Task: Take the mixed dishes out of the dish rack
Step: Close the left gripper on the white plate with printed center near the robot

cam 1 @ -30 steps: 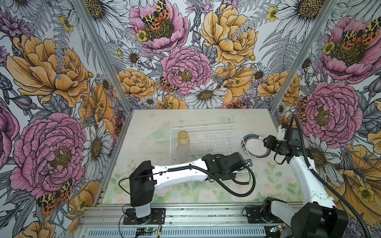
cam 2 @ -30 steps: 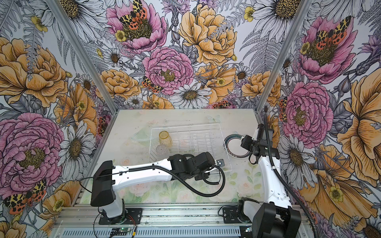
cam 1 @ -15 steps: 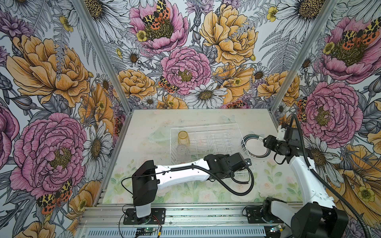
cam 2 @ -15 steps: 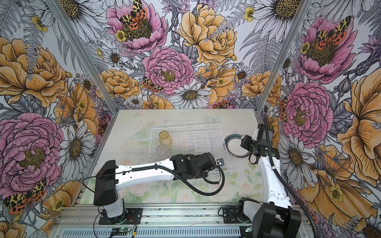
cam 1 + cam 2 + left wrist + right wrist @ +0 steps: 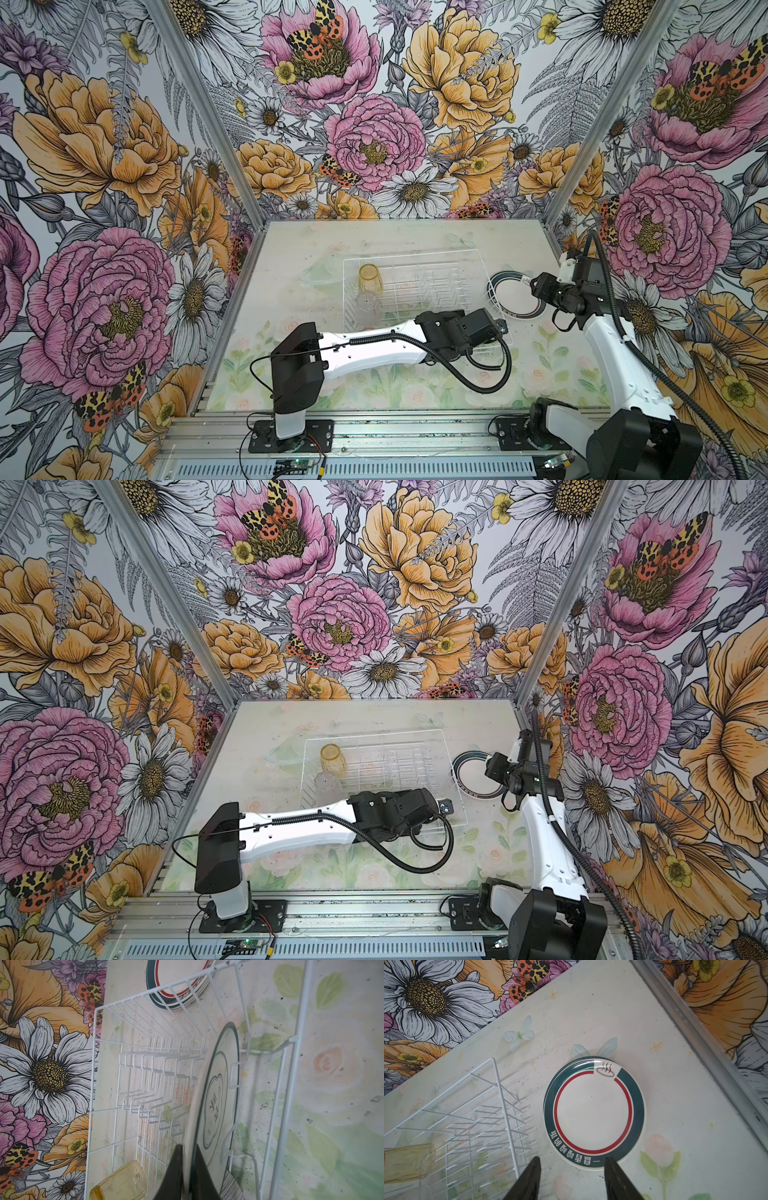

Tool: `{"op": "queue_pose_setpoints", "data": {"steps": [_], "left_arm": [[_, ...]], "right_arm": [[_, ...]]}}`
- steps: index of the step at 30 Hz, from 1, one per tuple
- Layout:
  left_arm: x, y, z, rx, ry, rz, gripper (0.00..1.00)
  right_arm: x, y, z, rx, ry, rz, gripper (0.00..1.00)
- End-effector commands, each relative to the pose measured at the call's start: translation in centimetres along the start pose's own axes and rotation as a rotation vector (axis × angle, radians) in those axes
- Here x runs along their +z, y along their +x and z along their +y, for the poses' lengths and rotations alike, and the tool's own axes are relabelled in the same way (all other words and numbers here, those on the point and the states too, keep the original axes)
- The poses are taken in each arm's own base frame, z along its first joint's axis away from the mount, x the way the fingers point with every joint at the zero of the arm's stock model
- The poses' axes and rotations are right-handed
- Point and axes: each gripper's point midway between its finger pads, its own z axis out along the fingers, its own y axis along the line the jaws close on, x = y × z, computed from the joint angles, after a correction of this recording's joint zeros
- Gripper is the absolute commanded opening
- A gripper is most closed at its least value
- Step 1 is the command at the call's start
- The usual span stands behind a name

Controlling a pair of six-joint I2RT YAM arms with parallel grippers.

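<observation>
The white wire dish rack (image 5: 411,253) (image 5: 374,734) sits mid-table. An amber tumbler (image 5: 370,277) (image 5: 120,1182) and a clear tumbler (image 5: 366,307) lie in its left end. My left arm (image 5: 457,328) reaches over the rack's near right corner. In the left wrist view my left gripper (image 5: 188,1147) is shut on the rim of a white plate (image 5: 218,1084) standing on edge among the prongs. A striped bowl (image 5: 231,1186) peeks out beside it. A stack of dark-rimmed plates (image 5: 515,295) (image 5: 593,1113) lies right of the rack, with my right gripper (image 5: 573,1159) open and empty well above its right edge.
Flowered walls enclose the table on three sides, and a metal frame post (image 5: 695,1028) runs close behind the plate stack. The left arm's black cable (image 5: 478,374) loops over the table in front of the rack.
My left gripper has closed on the upright plate, and the left arm has shifted slightly. The right arm has not moved.
</observation>
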Motion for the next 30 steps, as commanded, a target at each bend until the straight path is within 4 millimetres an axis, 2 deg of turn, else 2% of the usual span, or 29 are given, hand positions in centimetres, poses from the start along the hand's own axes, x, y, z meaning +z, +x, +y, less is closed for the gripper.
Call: {"op": "queue_pose_setpoints", "data": {"steps": [1,7,9,18,30], "left_arm": [[0.4,-0.2,0.6,0.023,-0.049,0.003,0.11],[0.1,-0.3,1.4,0.019,-0.106,-0.013,0.03],[-1.3,-0.8,2.6,-0.007,-0.128,-0.048,0.00],[-3.6,-1.4,3.8,-0.045,-0.131,-0.117,0.00],[-8.6,-2.6,6.2,-0.153,-0.103,-0.256,0.00]], "right_arm": [[-0.7,-0.3,0.5,-0.024,-0.015,-0.026,0.52],[-0.9,-0.3,0.5,-0.026,-0.013,-0.033,0.52],[-0.9,-0.3,0.5,-0.026,-0.014,-0.036,0.52],[-1.1,-0.4,0.7,-0.027,-0.022,-0.040,0.52],[-1.5,-0.7,1.8,-0.030,-0.079,-0.043,0.52]]}}
